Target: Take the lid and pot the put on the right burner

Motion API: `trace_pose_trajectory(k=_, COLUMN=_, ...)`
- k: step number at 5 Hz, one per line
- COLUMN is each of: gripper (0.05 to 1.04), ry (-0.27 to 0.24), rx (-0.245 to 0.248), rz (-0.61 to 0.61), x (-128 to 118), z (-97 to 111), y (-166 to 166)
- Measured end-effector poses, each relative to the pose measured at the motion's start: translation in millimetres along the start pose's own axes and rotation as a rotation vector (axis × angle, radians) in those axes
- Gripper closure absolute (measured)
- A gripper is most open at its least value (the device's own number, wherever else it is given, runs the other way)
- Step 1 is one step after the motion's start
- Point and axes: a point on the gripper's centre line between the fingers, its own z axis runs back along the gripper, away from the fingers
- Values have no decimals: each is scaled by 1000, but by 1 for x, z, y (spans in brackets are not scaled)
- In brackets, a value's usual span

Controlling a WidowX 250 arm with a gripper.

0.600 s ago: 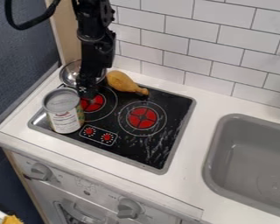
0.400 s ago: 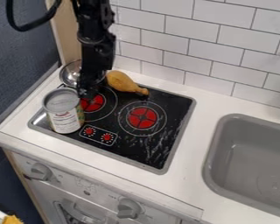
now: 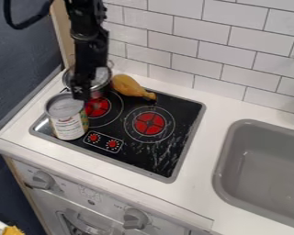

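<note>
The black gripper (image 3: 82,92) hangs at the upper left of the camera view, over the back left of the stove and just behind the can. Partly covered by it is a shiny metal pot or bowl (image 3: 101,79) at the stove's back left corner. Whether a separate lid lies on that metal piece I cannot tell. The right burner (image 3: 149,123) shows red with nothing on it. The left burner (image 3: 97,107) is beside the gripper.
An open-topped tin can (image 3: 68,117) stands at the stove's left edge. A yellow-brown drumstick-shaped toy (image 3: 132,87) lies along the back edge. The grey sink (image 3: 260,170) is at the right, and the tiled wall (image 3: 205,50) rises behind.
The arm and gripper have shifted a little to the left, across the metal pot or bowl, uncovering its right side. The can and the drumstick-shaped toy have stayed put.
</note>
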Motion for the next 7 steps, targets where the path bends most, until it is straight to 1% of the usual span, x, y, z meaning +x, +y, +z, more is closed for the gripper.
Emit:
trace_pose_trajectory(k=1, gripper=83, ry=3, rx=4, rz=32, x=-11, z=-3, y=17)
trace_pose_trajectory(k=2, gripper=83, ry=-4, rx=-7, rz=51, x=-19, z=-11, y=33)
trace_pose_trajectory(k=3, gripper=83, ry=4, rx=-15, rz=63, x=-26, z=-20, y=50)
trace_pose_trajectory(k=4, gripper=83, ry=-48, rx=-12, rz=72, x=-29, z=-27, y=64)
trace_pose_trajectory(k=5, gripper=83, ry=-96, rx=-16, rz=79, x=-26, z=-34, y=71)
trace_pose_trajectory(k=6, gripper=133, ry=-131, rx=-13, rz=72, x=-21, z=-37, y=77)
trace_pose_trajectory(k=7, gripper=376, ry=-138, rx=-23, rz=57, x=-18, z=-42, y=76)
